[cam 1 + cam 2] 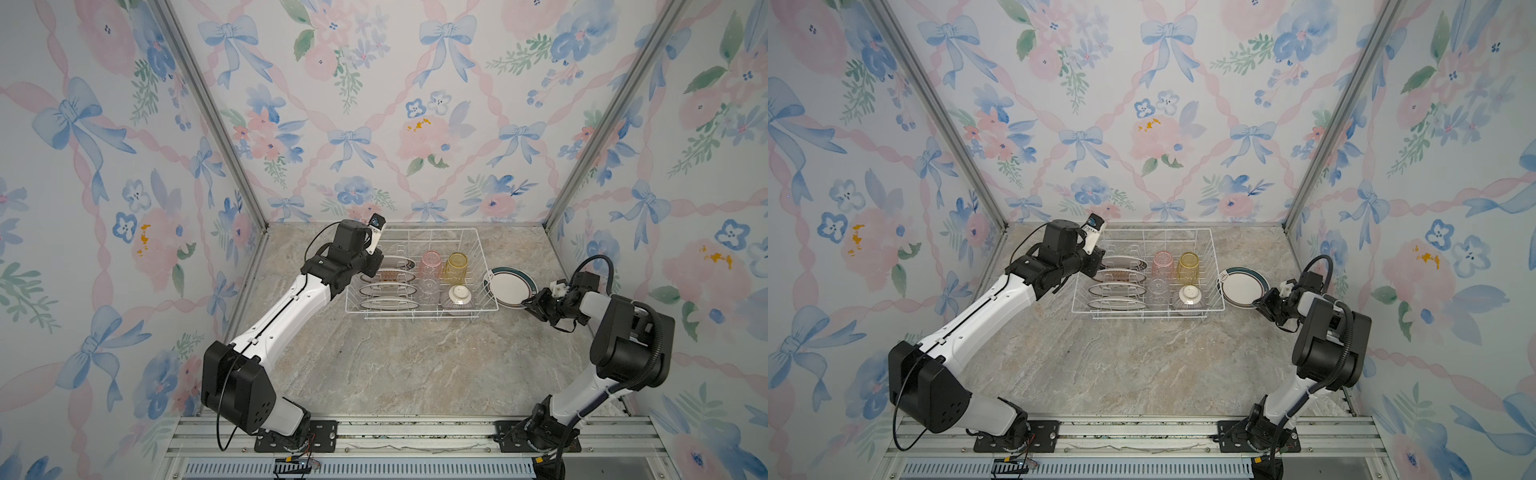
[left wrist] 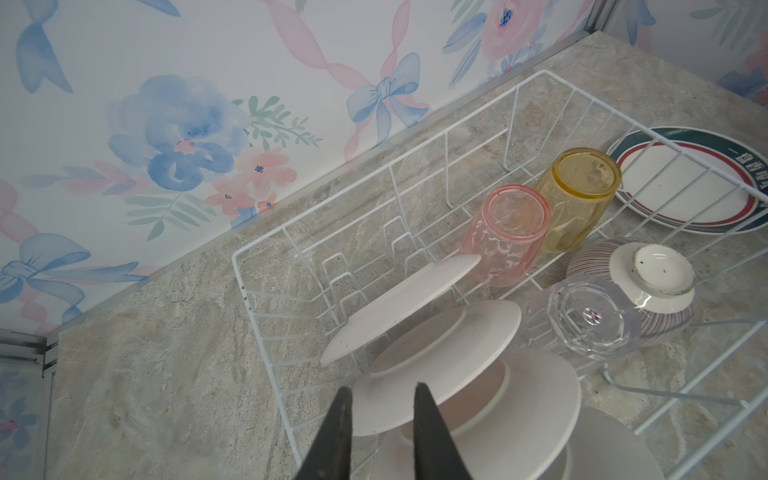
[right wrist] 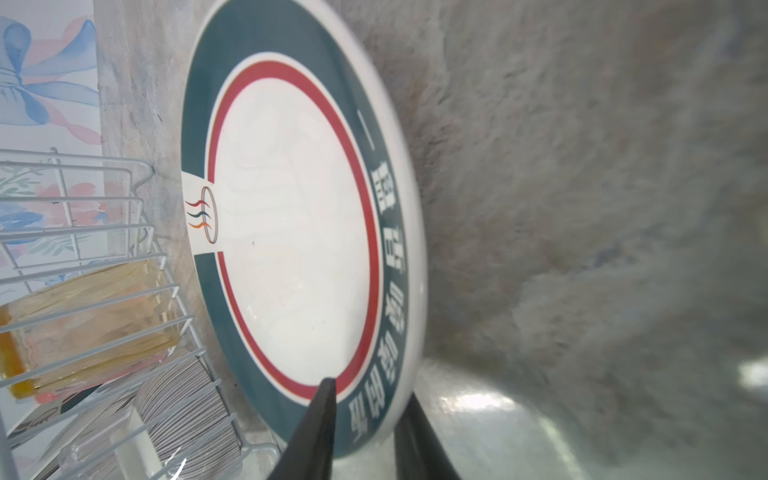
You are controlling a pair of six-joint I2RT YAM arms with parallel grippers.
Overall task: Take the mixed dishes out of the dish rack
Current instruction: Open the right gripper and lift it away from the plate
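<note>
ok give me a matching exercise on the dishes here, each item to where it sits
1 yellow tumbler
2 striped bowl
3 green-rimmed plate
4 clear tumbler

a outside the rack, on its right
b rack's near right corner
c between the standing plates and the bowl
d rack's far row, beside the pink tumbler

Pairs: 1-d, 2-b, 3-a, 4-c

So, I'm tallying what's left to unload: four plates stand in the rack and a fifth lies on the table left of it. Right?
No: the fifth plate lies right of the rack, not left, as both top views show. The rest holds.
</note>
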